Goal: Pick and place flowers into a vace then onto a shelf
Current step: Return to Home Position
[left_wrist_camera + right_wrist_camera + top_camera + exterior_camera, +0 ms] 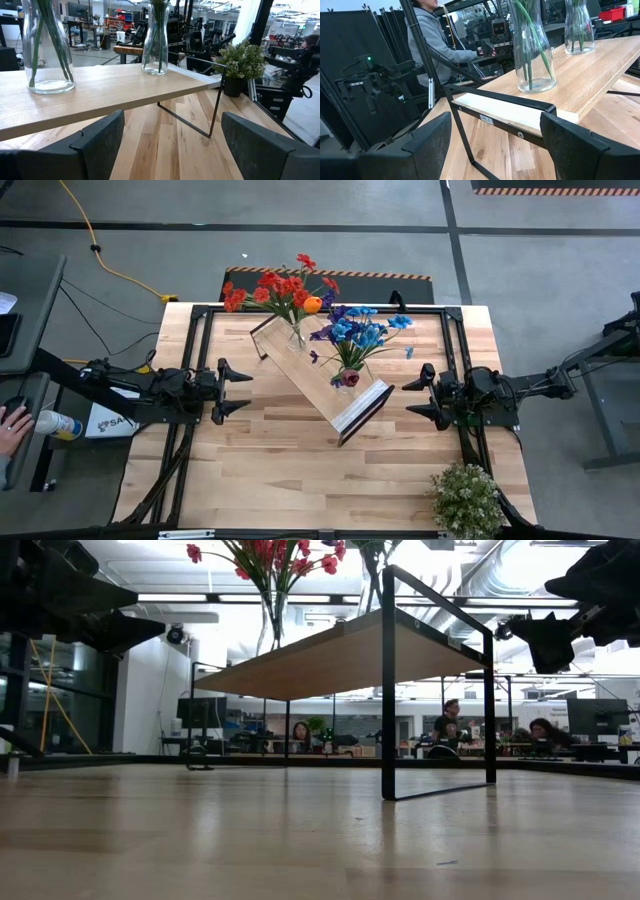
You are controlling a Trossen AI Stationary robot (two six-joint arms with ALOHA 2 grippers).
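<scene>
FLOWERS SHELVED, ARMS STANDING OFF: We are looking down on a job that is reading as all but finished. The shelf is standing slantwise on the middle of the table, its white end edge pointing toward the right arm, and both bouquets are riding on its board. The red and orange flowers are standing in the first vase at the end toward the left arm. The blue and purple flowers are standing in the second vase, nearer the white end. In the wrist views we are seeing green stems running down inside each clear vase, both upright and well apart on the board. We are finding no loose flower lying on the table.

The left gripper is hanging above the table beside the shelf's long side, apart from it, fingers spread wide and holding nothing. The right gripper is facing it from just off the white end, likewise gaping and empty. Neither is touching shelf, vase or bloom.

The potted plant is sitting at the table corner on the right arm's side, and a person is showing beyond the left arm.

We are judging that picking, filling and shelving are done, and that only the arms' retreat to rest is left.
</scene>
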